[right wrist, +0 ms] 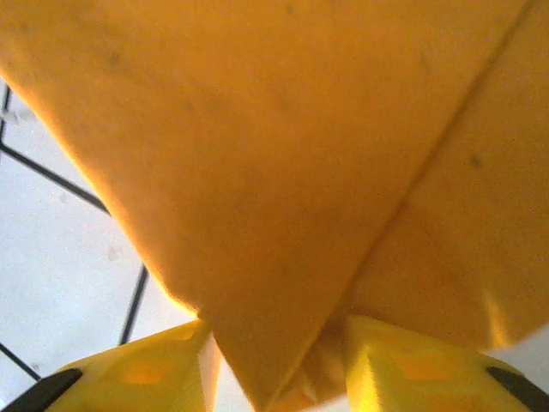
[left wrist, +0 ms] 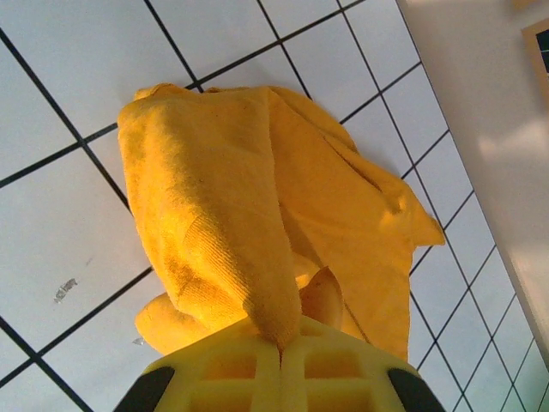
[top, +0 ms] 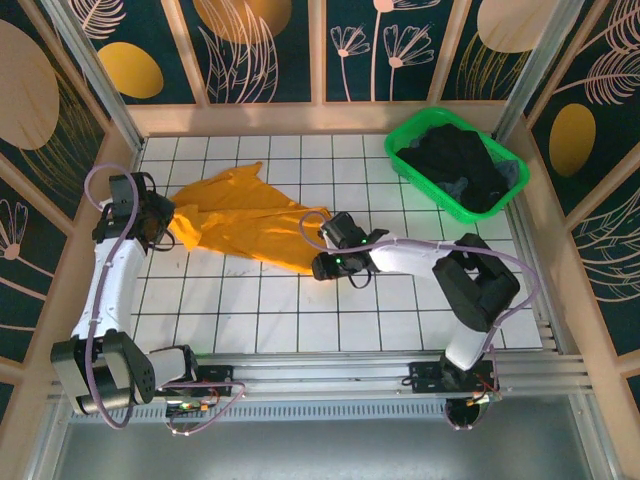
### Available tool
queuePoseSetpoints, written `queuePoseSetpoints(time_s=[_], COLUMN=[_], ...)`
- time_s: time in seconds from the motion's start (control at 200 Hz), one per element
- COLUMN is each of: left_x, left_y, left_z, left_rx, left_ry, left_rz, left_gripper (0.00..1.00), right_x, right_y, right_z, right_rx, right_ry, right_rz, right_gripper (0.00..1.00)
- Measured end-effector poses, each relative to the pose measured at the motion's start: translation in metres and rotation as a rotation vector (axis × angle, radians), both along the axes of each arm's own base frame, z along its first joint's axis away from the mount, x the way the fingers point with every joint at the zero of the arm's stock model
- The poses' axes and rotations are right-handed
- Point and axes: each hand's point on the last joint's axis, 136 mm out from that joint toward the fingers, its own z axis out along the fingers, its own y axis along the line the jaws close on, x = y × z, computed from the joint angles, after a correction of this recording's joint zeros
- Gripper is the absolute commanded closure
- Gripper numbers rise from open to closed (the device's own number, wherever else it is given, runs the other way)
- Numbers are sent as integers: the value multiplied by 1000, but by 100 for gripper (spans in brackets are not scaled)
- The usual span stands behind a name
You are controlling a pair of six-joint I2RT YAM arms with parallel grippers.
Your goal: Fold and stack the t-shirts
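- Right gripper (right wrist: 274, 330): low over the table (top: 300, 320), at the right-hand corner of the mustard t-shirt (top: 245, 215). Jaws stand part-way apart with a folded corner of cloth hanging in the gap. The gap looks too wide for thin fabric, so I judge this a loose hold at best, not a pinch.
- Left gripper (left wrist: 281, 350): at the shirt's left end, fingers pressed together on a bunched fold. The cloth drapes away from the tips in a thick roll, so the grip looks firm.
- Mustard t-shirt: lies on the white tiles between the two grippers, left of centre. It is rumpled, partly doubled over itself, and not yet squared into a fold.
- Handling: a soft, light knit with no stiffness. It should sag from any single hold and bunch rather than slide flat. Its matte, slightly fuzzy face gives decent friction on the pads. It is not fragile, though a drag across the table would likely pull wrinkles into it.
- Where to hold: pinch a single edge at two corners of one side, shoulder or hem, well apart, so the panel hangs taut between them. Avoid mid-cloth bunches, which gather extra layers.
- Green basket (top: 424, 186): far right corner, well apart from the mustard shirt, holding the dark t-shirts (top: 455, 165) in a loose heap. Likely equally limp, and tangled, so lift one by an exposed edge.
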Motion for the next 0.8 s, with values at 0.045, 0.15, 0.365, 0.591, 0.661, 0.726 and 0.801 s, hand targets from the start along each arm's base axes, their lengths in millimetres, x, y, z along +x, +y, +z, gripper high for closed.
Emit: queuePoseSetpoints(time_s=[0.045, 0.15, 0.365, 0.591, 0.661, 0.726, 0.801], left_x=[-1, -2, -3, -3, -3, -4, -5], left_y=[-1, -2, -2, -2, -2, -3, -3], left_z=[1, 2, 1, 1, 1, -1, -4], left_rx=[-2, -4, -6, -6, -7, -7, -9], left_ry=[-3, -8, -8, -8, -7, -4, 5], left_rz=[-2, -5, -7, -7, -8, -8, -8], left_gripper=[100, 100, 100, 100, 100, 100, 100], right_x=[3, 4, 18, 60, 81, 102, 127], right_y=[3, 3, 0, -30, -42, -51, -53], right_z=[-1, -9, -10, 31, 39, 43, 44], right_rx=[4, -6, -11, 30, 37, 38, 35], right_ry=[-4, 9, 4, -99, -120, -138, -154], right_rz=[0, -4, -44, -195, -247, -292, -322], right_gripper=[61, 66, 62, 55, 54, 53, 53])
